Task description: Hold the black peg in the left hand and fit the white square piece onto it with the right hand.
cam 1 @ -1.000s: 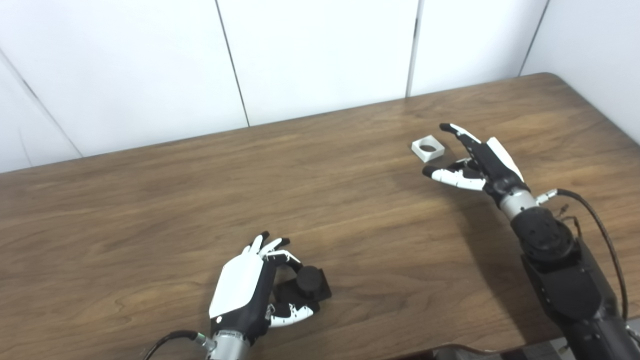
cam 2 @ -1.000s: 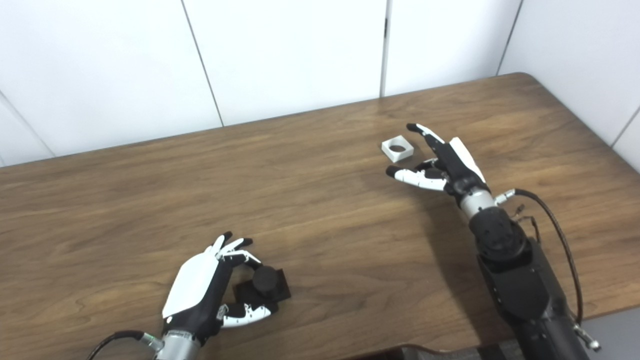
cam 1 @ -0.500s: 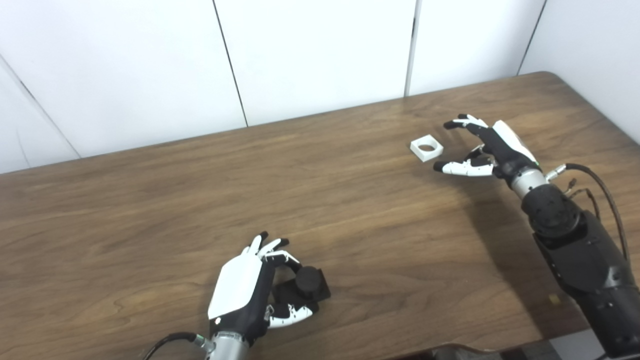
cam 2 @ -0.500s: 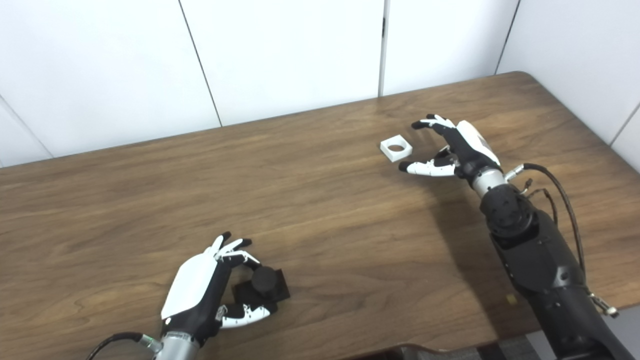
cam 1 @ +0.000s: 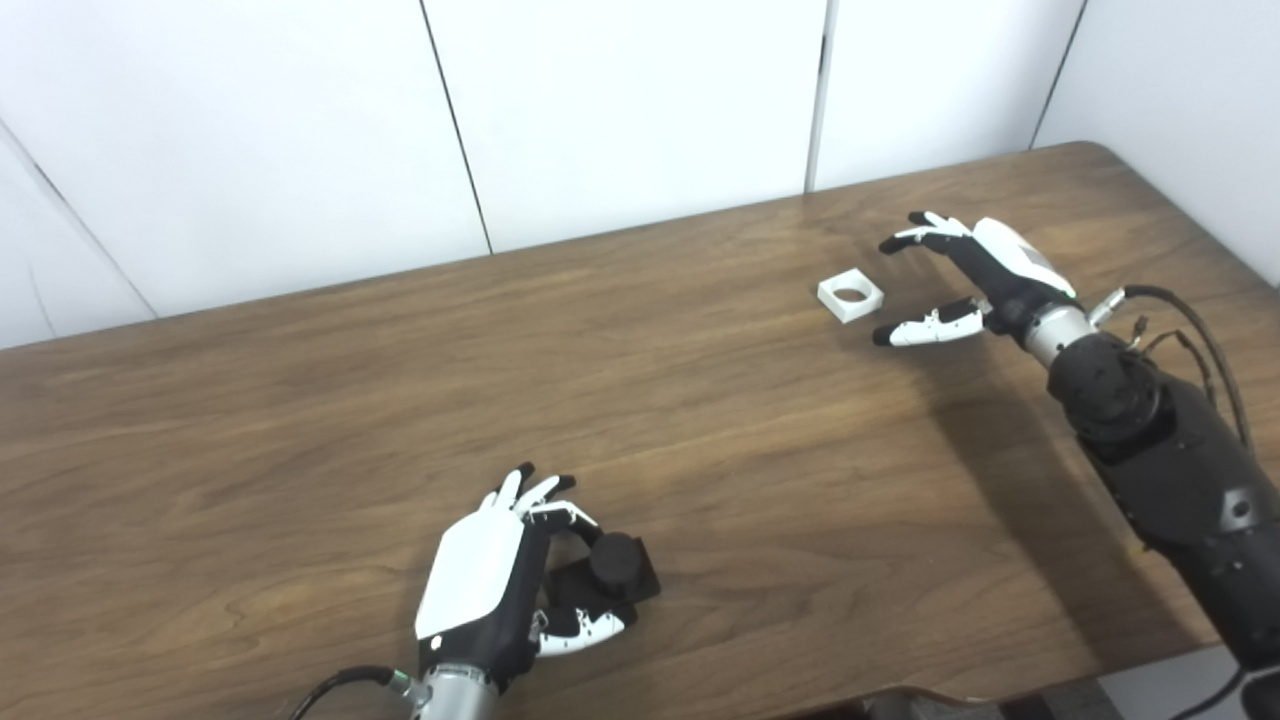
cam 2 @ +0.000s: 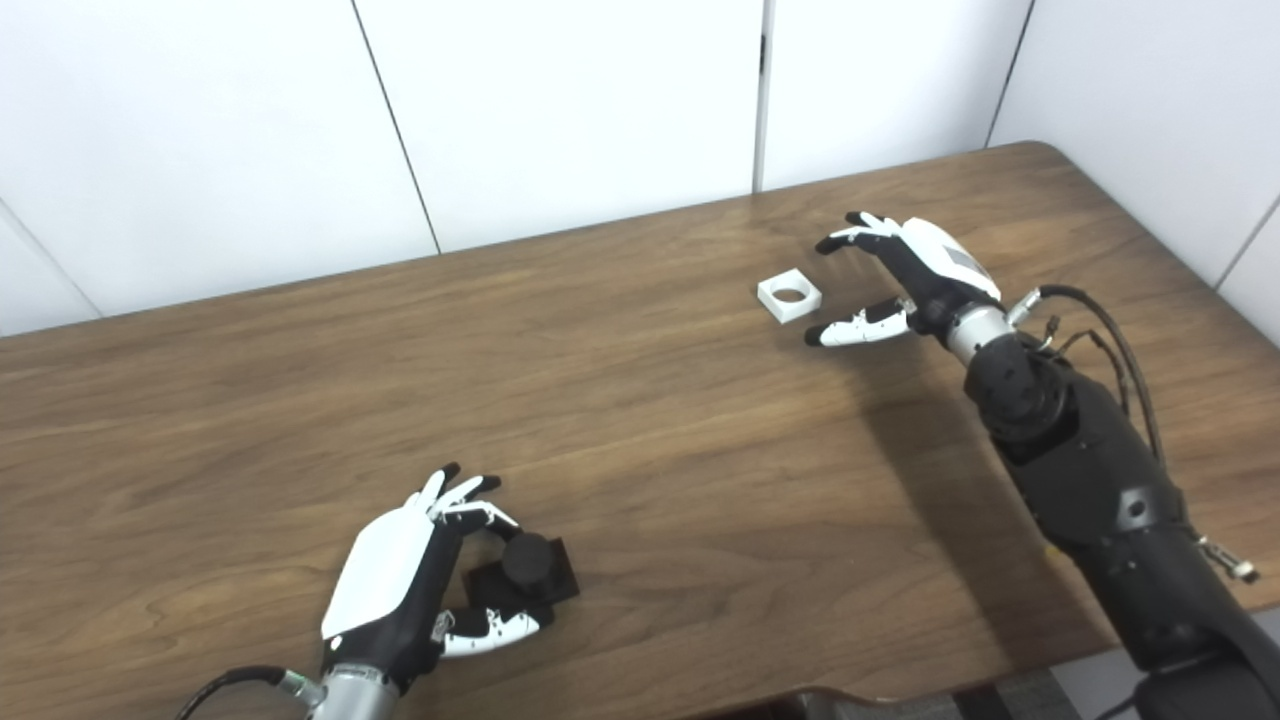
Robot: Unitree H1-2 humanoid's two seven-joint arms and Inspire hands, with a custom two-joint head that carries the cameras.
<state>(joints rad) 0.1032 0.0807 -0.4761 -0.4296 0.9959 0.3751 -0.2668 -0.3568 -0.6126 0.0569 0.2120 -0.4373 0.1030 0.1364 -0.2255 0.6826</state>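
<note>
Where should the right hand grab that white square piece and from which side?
Pinch the white square piece across two opposite outer walls, coming from above and from its right, where the open right hand already is. It lies flat on the table, hole up, so only the thin side walls offer grip, probably.

We're looking at a bare test room, lab-like; plain white wall panels (cam 1: 640,110) meet in a corner; a wood-grain table (cam 1: 700,420) stands against them; exposed cables (cam 1: 1190,330) trail along the robot arm (cam 1: 1170,460).
</note>
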